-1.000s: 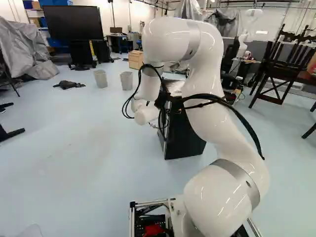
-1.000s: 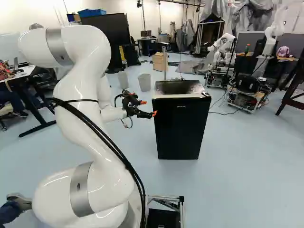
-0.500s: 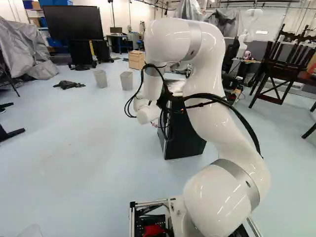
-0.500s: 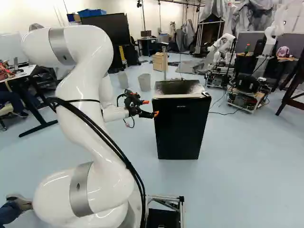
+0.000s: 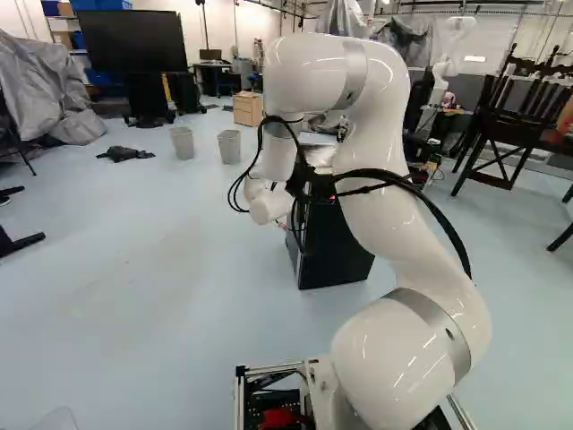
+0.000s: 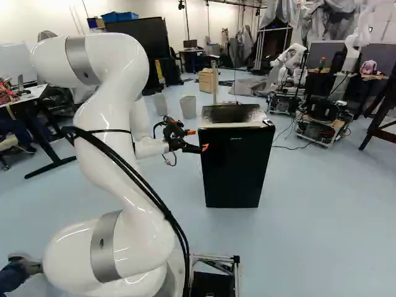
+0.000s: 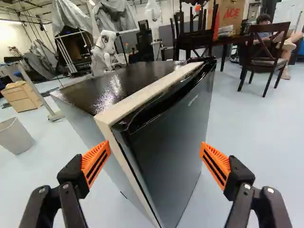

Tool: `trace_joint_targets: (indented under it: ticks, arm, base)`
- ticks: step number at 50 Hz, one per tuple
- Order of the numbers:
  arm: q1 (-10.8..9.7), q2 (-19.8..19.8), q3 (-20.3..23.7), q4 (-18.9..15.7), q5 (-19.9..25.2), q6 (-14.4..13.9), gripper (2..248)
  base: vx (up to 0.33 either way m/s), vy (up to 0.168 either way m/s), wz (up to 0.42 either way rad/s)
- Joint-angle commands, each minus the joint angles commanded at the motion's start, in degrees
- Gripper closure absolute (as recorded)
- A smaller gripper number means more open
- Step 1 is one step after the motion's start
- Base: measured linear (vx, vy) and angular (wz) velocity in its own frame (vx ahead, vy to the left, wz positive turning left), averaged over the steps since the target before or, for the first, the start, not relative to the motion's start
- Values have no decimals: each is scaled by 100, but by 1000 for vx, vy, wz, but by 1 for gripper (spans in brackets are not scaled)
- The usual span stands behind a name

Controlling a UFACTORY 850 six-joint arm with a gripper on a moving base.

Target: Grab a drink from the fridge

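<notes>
1. In the left base view the arm [image 5: 407, 358] hides part of the fridge [image 6: 235, 167].
2. The fridge's inside is hidden behind its door [image 7: 168, 137], and the print there is too small to read.
3. The gripper [image 6: 197, 140] is small in the right base view; whether it touches the fridge there, I cannot tell.
4. The wrist view's edge cuts off the backs of the gripper's fingers, the fridge's foot and a grey bin [image 7: 14, 137].
5. The left base view's left edge crops a grey sheet [image 5: 45, 90].
</notes>
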Motion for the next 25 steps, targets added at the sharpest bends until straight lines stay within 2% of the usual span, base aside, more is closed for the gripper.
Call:
trace_joint_targets:
  ticks: [25]
  arm:
    - [-24, -28, -48, 0, 40, 0, 3]
  base:
    - [0, 0, 0]
